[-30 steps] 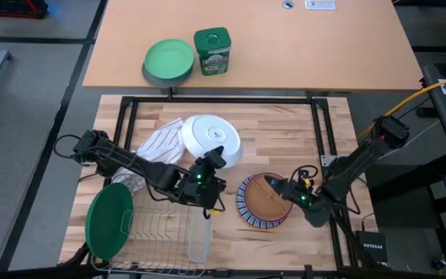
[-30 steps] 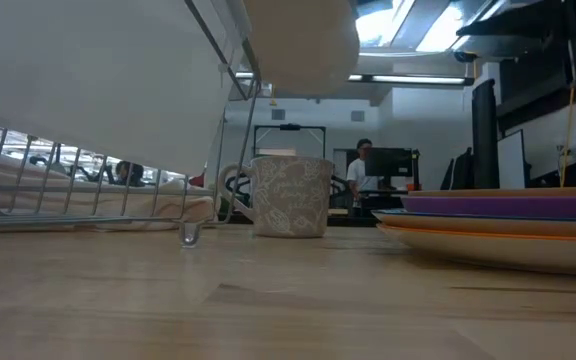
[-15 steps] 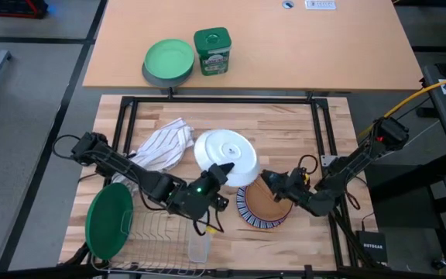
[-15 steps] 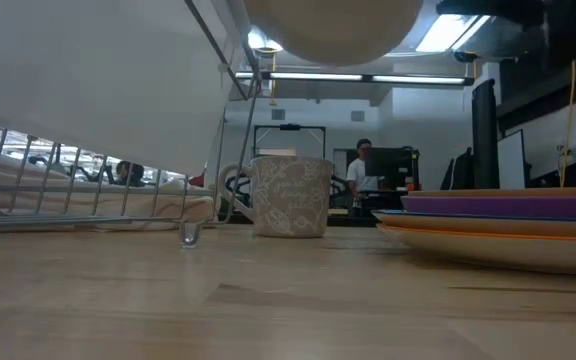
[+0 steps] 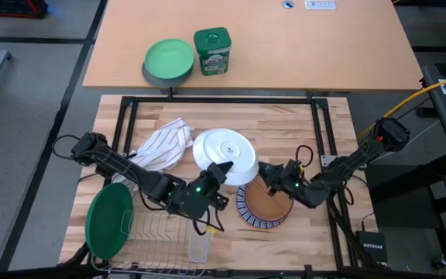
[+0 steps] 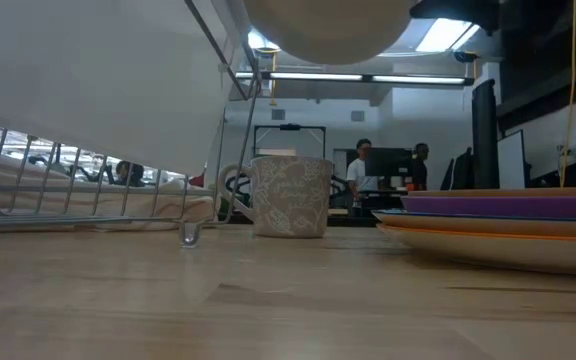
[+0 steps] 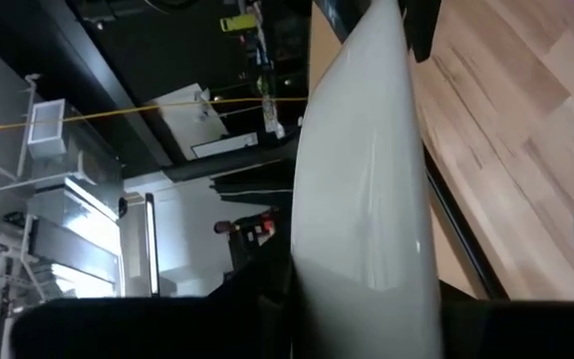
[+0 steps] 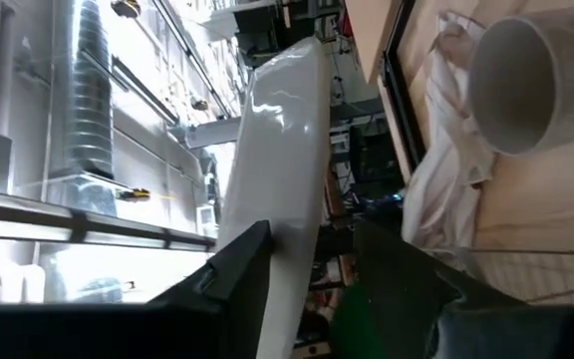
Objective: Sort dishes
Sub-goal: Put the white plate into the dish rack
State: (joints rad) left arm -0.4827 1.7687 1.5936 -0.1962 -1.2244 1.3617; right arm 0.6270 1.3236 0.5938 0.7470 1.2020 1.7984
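My left gripper [image 5: 217, 172] is shut on the white plate [image 5: 223, 153], which hangs tilted above the table; in the low view only its underside [image 6: 328, 25] shows at the top. My right gripper [image 5: 266, 175] is open at the plate's right rim, and in its wrist view the rim [image 8: 279, 170] runs between its two fingers [image 8: 239, 284]. Below lies a stack of plates [image 5: 265, 203], brown on top of a striped one. The dark green plate [image 5: 108, 221] leans in the wire rack [image 5: 161, 232]. The grey mug [image 6: 290, 195] stands on the table. My left gripper pinches the white plate by its near rim [image 7: 362, 269] between the two fingers, one on each face. The fingers come from the table's near left side, slanting upward. The plate is lifted clear of the table and tilted, edge-on to the wrist camera.
A striped cloth [image 5: 161, 145] lies left of the white plate. A clear plastic container sits by the rack's near corner. On the far table stand a light green plate on a grey bowl [image 5: 169, 60] and a green tin [image 5: 211, 51]. People stand in the room behind [image 6: 363, 165].
My left gripper has carried the white plate toward the table's right and slightly nearer, then held it there. My right gripper has moved left and a little farther, from over the plate stack to the white plate's right rim.
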